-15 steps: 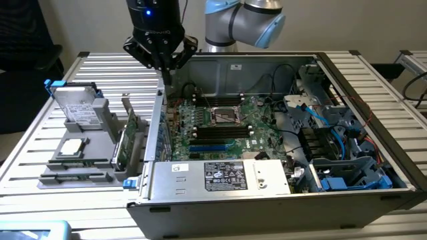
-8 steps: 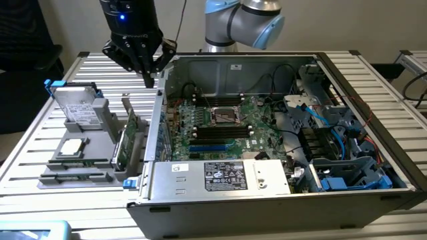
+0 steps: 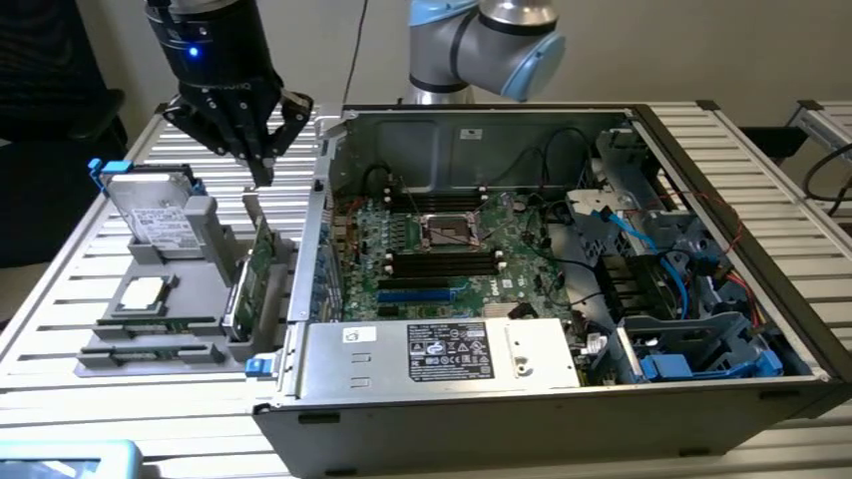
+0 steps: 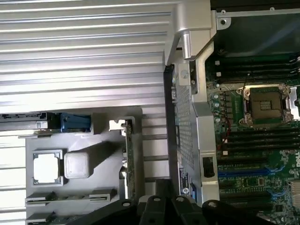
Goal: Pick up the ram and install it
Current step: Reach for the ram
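Take the exterior view as a clock face, with six nearest the camera and twelve farthest.

Nearest, at the six o'clock edge of the grey holder on the tabletop, the ram lies flat in a shallow slot. It is a slim green stick whose long axis runs nine to three. A second stick lies parallel to it, just beside it on the twelve o'clock side.

Toward twelve from these sits a processor, then a hard drive propped up at the holder's far end. Along the holder's three o'clock side an expansion card stands on edge, its length running six to twelve, close against the wall of the open computer case.

Farther back, the gripper hangs over the far end of that card. Its fingers are pressed together and nothing is between them. From the gripper the ram lies down and away toward seven o'clock, well apart, with the processor and the card's near half in between.

Inside the case, the black memory slots on the motherboard lie at about four o'clock from the gripper. They also run nine to three, so I judge that the ram's long axis already roughly matches theirs. The pick has not yet been made, since the ram sits untouched in its slot.
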Controlling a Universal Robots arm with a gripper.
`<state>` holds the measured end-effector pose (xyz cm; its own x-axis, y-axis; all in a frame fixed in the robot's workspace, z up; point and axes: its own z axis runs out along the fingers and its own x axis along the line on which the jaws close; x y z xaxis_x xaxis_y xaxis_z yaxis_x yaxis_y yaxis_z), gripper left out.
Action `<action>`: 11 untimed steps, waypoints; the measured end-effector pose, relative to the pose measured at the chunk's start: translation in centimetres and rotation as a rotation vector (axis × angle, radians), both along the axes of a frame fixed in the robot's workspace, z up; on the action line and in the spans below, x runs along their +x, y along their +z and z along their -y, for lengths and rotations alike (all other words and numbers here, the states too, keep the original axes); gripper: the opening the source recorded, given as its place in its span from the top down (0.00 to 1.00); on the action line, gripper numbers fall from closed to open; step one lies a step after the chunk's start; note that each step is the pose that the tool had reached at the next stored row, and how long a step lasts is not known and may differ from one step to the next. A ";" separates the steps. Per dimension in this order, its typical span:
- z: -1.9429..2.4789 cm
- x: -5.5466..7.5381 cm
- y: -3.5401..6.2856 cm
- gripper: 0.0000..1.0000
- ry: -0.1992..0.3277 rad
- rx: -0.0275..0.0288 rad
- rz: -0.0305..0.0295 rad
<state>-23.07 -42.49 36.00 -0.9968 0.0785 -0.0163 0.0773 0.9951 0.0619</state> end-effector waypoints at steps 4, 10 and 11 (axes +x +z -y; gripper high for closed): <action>0.54 -1.7 -0.43 0.89 0.000 0.0000 -0.0007; 2.24 -3.1 -0.89 0.89 0.000 0.0014 -0.0026; 2.51 -3.3 -0.97 0.89 0.000 0.0017 -0.0030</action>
